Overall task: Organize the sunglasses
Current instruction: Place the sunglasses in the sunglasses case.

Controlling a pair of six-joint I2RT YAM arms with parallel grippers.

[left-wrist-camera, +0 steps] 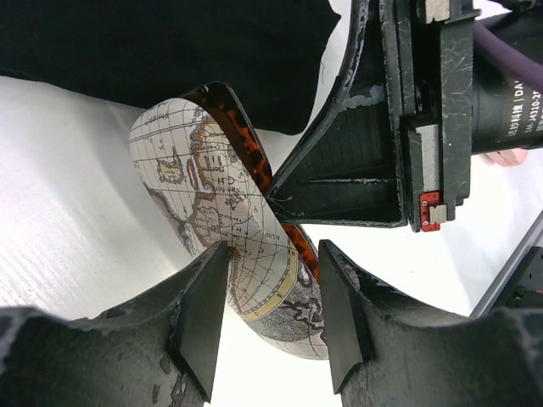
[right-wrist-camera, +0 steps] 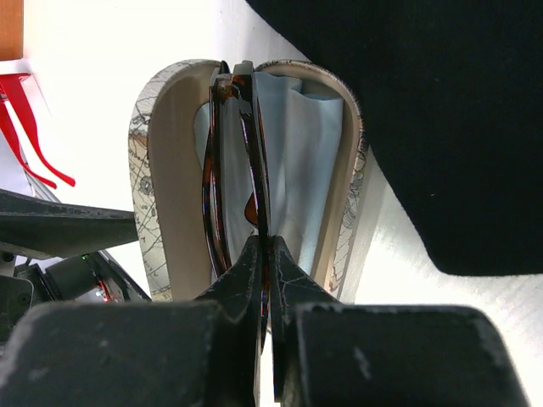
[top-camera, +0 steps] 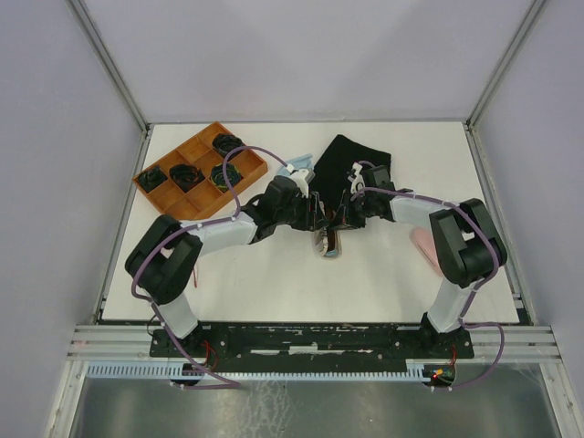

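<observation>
The brown tortoiseshell sunglasses are folded and stand on edge inside an open hard glasses case printed with an old map, between its 2 shells. A light blue cloth lies in the shell beside them. The right pincer is pressed together on the near end of the sunglasses, its 2 fingers meeting on the thin frame.

The left pincer comes in from the other side and grips the case. 1 finger lies on the printed outer shell and the other just beside the tortoiseshell rim, so the case is pinched between them, about half spread.

In the top view both arms meet over the middle of the white worktop, with the case below the 2 pincers. A flat black cloth lies just behind them. An oblong pink glasses case rests near the right arm. An orange-brown wooden tray with compartments sits at the far left and holds dark coiled items, too small to identify.
</observation>
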